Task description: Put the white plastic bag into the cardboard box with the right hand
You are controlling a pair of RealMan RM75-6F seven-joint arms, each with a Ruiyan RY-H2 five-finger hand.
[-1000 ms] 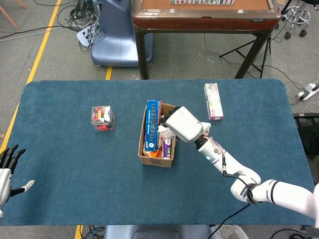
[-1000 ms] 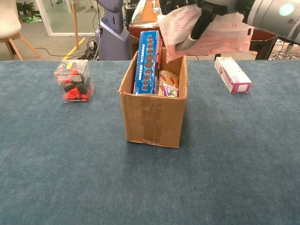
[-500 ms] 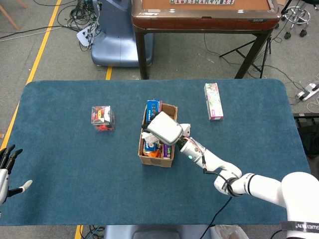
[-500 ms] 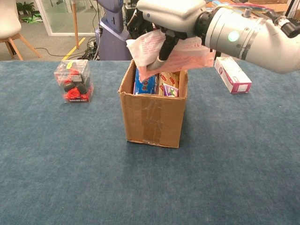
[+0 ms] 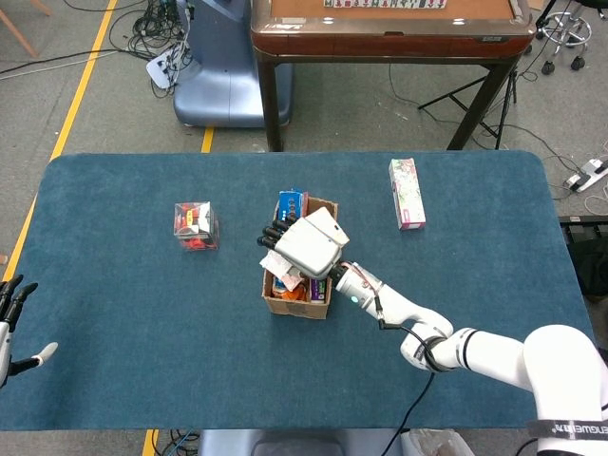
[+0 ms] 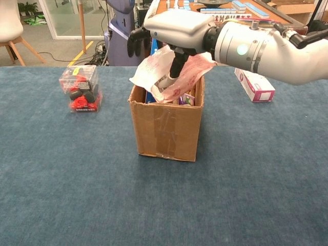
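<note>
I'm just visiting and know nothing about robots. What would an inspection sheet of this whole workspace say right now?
Surface: blue table cloth, flat.
Job's things: white plastic bag held by the right hand, its lower end dipping into the open cardboard box, which already holds packets.
Clutter: clear case of red and black items left of the box; pink-and-white carton to its right.
Hands: right hand grips the bag; left hand at the table's edge, fingers apart, holding nothing.
Cables: loose cords on the floor beyond the table.
Surroundings: brown table, blue machine base, yellow floor line.
</note>
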